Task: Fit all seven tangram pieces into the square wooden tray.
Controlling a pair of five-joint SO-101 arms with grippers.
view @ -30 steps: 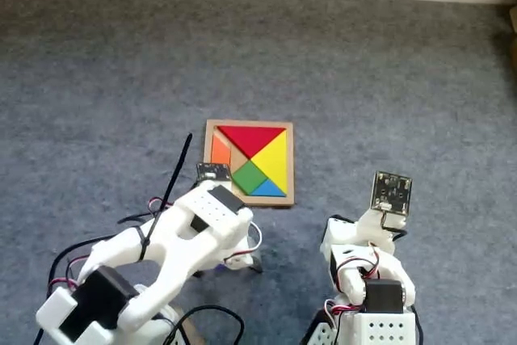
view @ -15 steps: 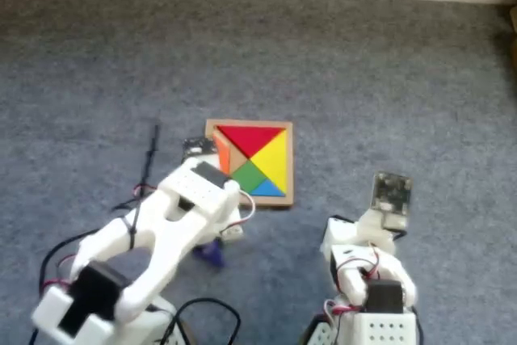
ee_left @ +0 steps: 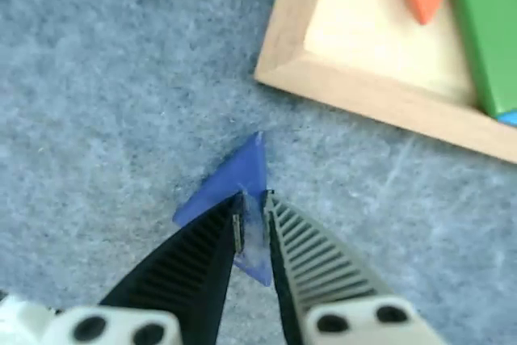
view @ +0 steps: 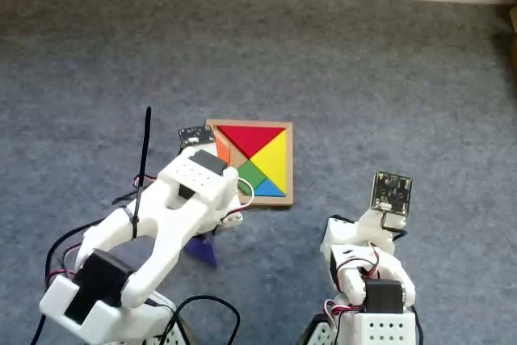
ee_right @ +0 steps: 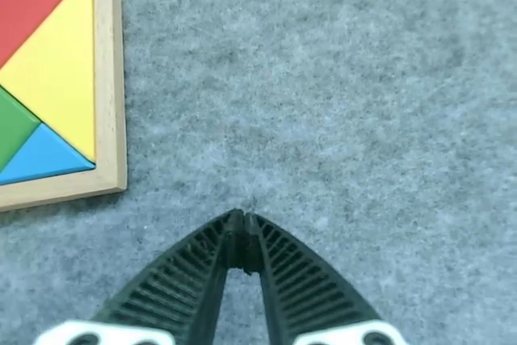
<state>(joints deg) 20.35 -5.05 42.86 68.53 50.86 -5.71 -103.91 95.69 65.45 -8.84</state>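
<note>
One dark blue triangle [ee_left: 234,179] is pinched by the left gripper [ee_left: 252,216], low at the grey carpet [view: 388,70], just near and left of the tray [view: 290,159]. The right gripper [ee_right: 240,240] hangs over carpet right of the tray, its fingers pressed together. Coloured pieces [view: 275,159] lie in the tray.

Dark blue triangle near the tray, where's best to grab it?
Pinch the dark blue triangular piece across its flat faces, from the side away from the square wooden tray; it looks tipped on edge, as the left gripper holds it.
</note>
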